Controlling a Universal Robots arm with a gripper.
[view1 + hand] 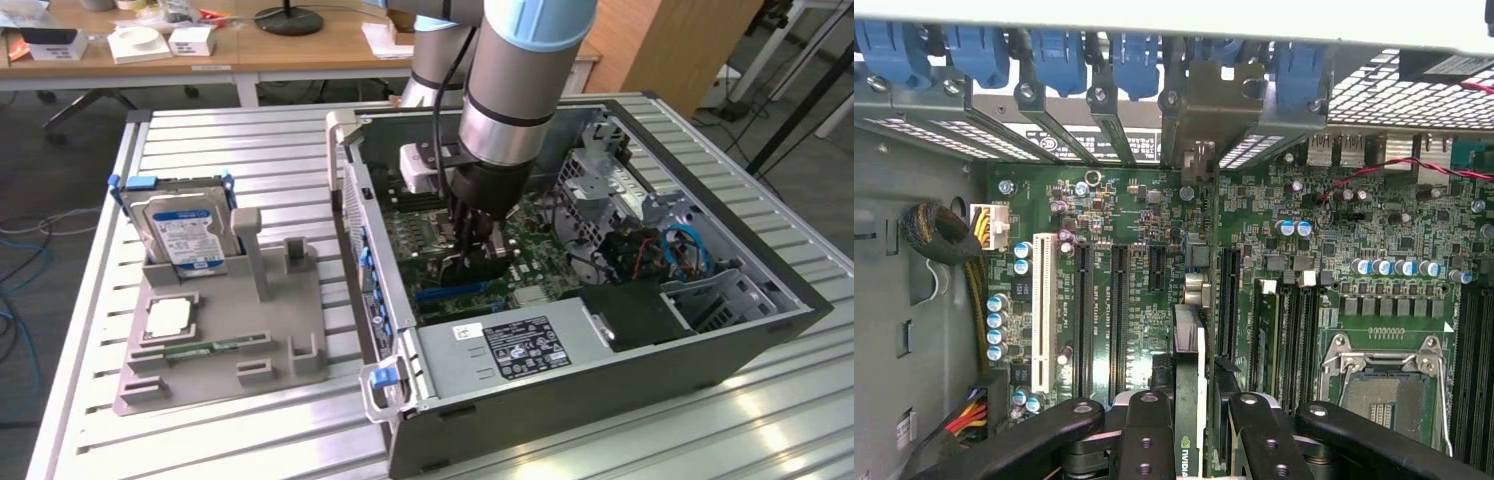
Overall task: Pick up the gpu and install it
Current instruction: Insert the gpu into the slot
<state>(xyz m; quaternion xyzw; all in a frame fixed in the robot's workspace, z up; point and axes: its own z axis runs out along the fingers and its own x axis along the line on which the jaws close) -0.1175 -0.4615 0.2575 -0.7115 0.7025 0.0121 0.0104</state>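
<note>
The gpu (1191,375) stands on edge between my black fingers (1144,435), a thin dark card with a green logo. Its pale metal bracket (1201,105) lies against the rear slot openings of the case. My gripper (1190,425) is shut on the card, low over the green motherboard (1124,200) among the long black expansion slots. In the exterior view the gripper (474,250) reaches down into the open computer case (694,340), with the dark card (467,272) at its tips. Whether the card's edge sits in a slot I cannot tell.
On the exterior view's left a grey fixture tray (267,345) holds a silver blue-labelled hard drive (180,232) and a narrow green memory stick (200,349). Inside the case are a power supply (527,345), blue cables (683,245), and an empty CPU socket (1379,385).
</note>
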